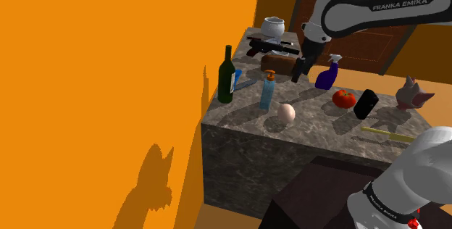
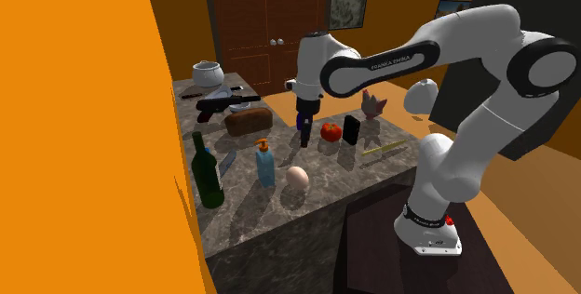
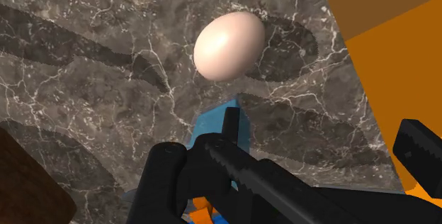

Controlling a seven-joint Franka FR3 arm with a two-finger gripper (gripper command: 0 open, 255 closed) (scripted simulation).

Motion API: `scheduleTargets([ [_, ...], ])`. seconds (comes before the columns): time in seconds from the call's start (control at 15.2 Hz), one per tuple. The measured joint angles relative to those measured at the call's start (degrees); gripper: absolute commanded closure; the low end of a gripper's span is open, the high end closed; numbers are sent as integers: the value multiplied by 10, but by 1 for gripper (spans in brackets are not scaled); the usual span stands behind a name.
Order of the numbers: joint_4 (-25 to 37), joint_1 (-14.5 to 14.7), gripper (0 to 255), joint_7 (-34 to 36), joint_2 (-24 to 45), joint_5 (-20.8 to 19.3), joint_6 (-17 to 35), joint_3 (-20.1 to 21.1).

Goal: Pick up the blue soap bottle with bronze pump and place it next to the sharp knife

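Blue soap bottle upright on counter beside egg, gripper apart.

soap bottle: open from above. wine bottle near on the orange wall side; knife lies in the narrow strip between them. egg near its front, loaf behind. bare counter between egg and tomato.
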Motion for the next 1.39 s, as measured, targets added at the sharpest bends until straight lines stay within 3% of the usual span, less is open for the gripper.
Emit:
scheduleTargets([
  [0.53,97,-4,0,-59,162,11,96,-27],
  [0.86,177,-9,0,-93,255,27,126,-36],
  [1.39,172,-12,0,-105,301,37,179,-38],
])
